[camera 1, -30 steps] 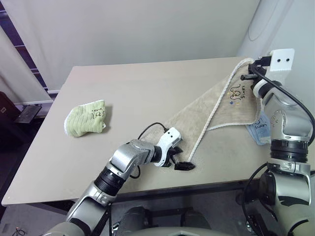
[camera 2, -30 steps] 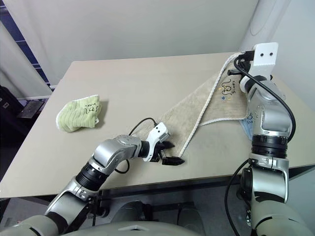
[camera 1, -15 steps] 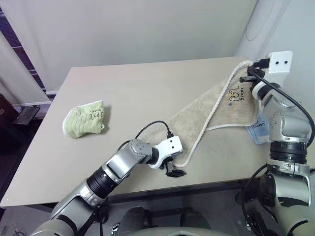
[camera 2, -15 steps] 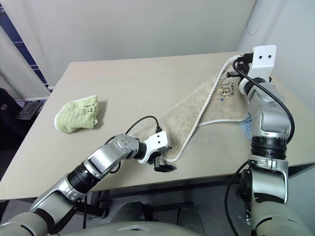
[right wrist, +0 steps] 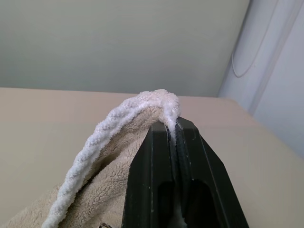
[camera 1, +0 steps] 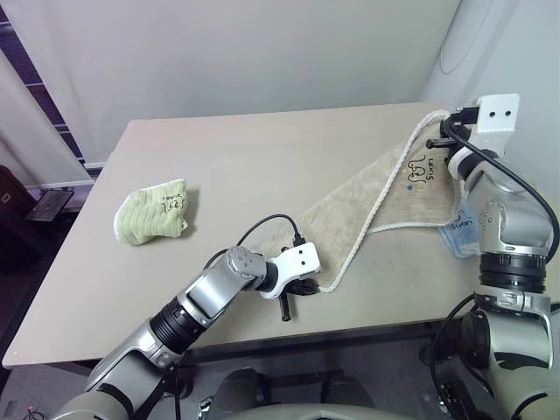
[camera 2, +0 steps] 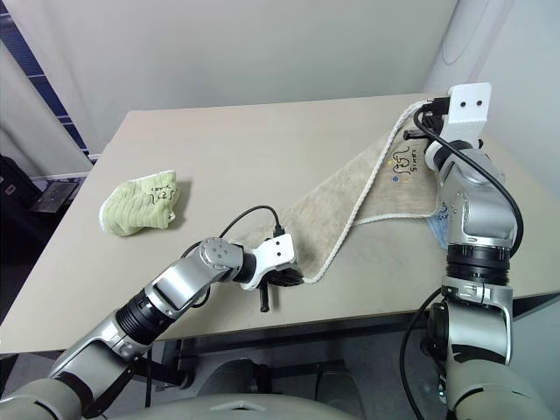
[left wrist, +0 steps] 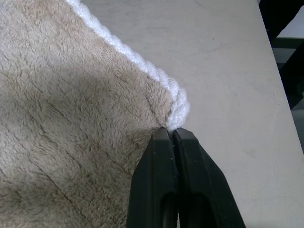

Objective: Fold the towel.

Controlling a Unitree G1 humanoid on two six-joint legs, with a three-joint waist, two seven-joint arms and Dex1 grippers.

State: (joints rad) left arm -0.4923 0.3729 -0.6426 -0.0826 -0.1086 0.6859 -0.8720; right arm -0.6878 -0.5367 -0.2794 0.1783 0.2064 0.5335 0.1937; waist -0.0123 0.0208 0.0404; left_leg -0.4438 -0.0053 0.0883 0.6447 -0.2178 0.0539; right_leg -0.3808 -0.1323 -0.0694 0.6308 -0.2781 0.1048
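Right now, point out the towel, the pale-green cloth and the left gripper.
towel [camera 1: 363, 206]: left eye view, middle of the beige pile.
pale-green cloth [camera 1: 153, 213]: left eye view, its ribbed top.
left gripper [left wrist: 171, 134]: left wrist view, fingertips shut on the towel's corner.

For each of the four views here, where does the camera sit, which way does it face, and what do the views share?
Left and right eye views: on the head, looking forward and down at the table; both arms show, with the towel between them.
Left wrist view: along the left gripper, shut on the towel's near corner.
Right wrist view: along the right gripper, shut on a raised corner.
Shared: towel and table appear in all four.
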